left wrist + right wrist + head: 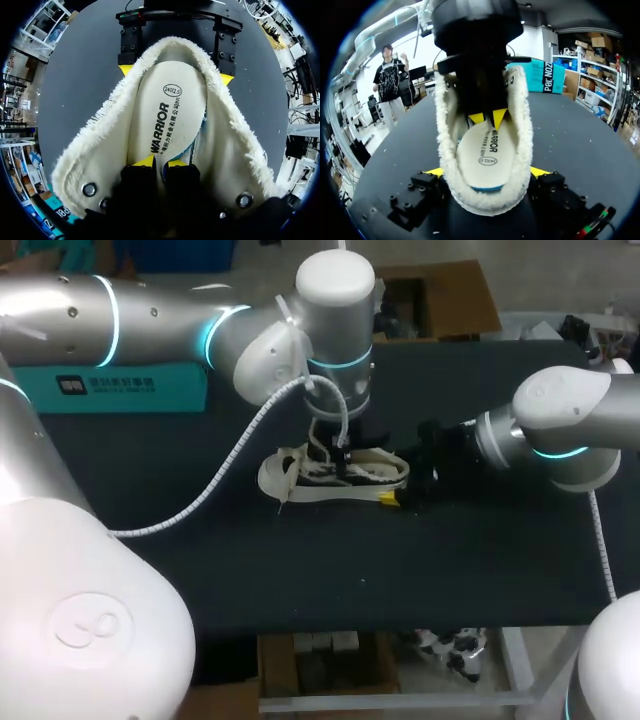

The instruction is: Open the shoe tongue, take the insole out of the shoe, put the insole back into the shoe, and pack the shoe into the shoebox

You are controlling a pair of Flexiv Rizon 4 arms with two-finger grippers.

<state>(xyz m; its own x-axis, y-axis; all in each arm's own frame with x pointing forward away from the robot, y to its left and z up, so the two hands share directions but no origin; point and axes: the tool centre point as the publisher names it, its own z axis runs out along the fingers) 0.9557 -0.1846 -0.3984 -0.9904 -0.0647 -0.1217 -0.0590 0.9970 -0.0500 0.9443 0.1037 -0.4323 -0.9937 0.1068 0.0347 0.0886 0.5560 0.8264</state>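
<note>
Shoe (335, 475) mid-table (200, 570). My right gripper (487, 172) clamps its heel end from both sides. My left gripper (161, 162) is inside the opening, tips pinched on insole (167, 110). Risk: thin pinch slips, or insole snags fleece lining and drags shoe from right clamp.

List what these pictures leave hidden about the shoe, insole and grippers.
Whether the left gripper grips the insole: left wrist view, its own body covers the contact.
Tongue of the shoe: wrist views, left gripper blocks it; head view, too blurred.
Whether the teal box is open: head view, left arm overlaps its top.
</note>
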